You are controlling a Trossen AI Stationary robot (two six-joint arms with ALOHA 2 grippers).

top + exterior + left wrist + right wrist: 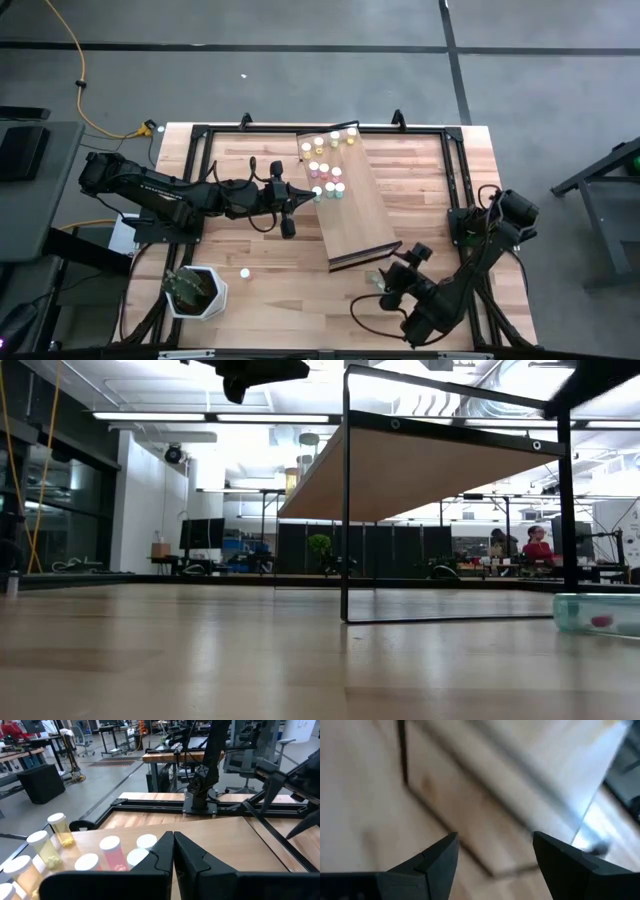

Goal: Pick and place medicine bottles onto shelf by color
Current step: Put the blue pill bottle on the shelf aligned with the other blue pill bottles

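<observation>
The left gripper, fingers pressed together and empty, sits just beside the shelf, near the medicine bottles clustered on the shelf's far end, while the right gripper, fingers spread wide and empty, hovers just off the shelf's near end.

The butcher-block desk carries a raised shelf — a long light-wood board on a dark frame, set at an angle across the middle. At the shelf's far end stand the medicine bottles, white-capped, in close rows of yellow, pink and teal. Directly on the desk lie one small bottle, a potted plant in a white pot near the front left corner — and a teal bottle on its side just beside the shelf's near end.
</observation>
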